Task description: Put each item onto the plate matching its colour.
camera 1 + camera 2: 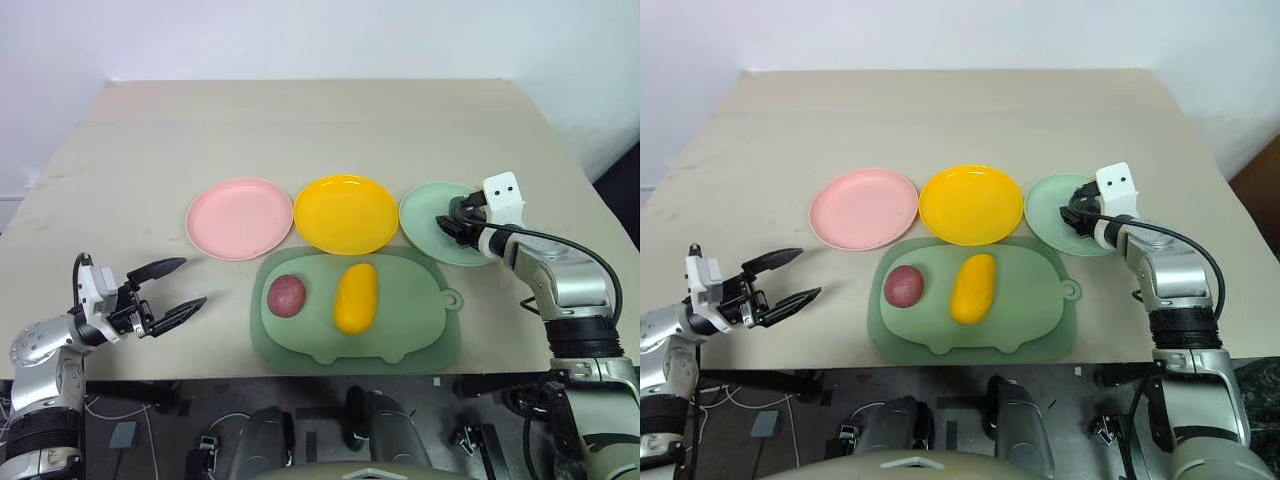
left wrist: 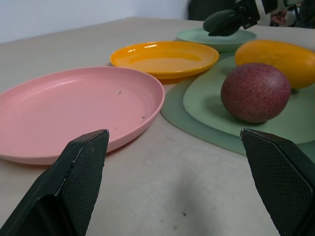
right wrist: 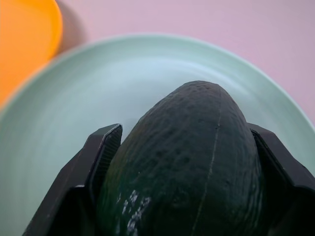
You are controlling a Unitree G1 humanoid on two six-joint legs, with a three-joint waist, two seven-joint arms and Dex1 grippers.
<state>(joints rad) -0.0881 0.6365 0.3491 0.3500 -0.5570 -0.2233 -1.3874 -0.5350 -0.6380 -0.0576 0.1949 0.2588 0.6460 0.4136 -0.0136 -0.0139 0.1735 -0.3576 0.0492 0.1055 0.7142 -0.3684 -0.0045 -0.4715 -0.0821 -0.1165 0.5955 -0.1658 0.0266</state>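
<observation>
Green piece: we see the dark green avocado (image 3: 192,162) clamped between the fingers of the right gripper (image 1: 449,226), held over the mint green plate (image 3: 74,113); whether it touches the plate we cannot tell, so not yet released.
Red piece: the reddish-purple fruit (image 1: 287,295) lies on the green mat (image 1: 420,310), beside the pink plate (image 1: 239,217), which is bare.
Yellow piece: the oblong yellow fruit (image 1: 355,297) lies on the mat too; the yellow plate (image 1: 346,213) is bare.
Left gripper (image 1: 168,291): spread wide and grasping nothing, over the table (image 1: 300,130) near the pink plate.
Progress: we judge one placement nearly finished, two left.
</observation>
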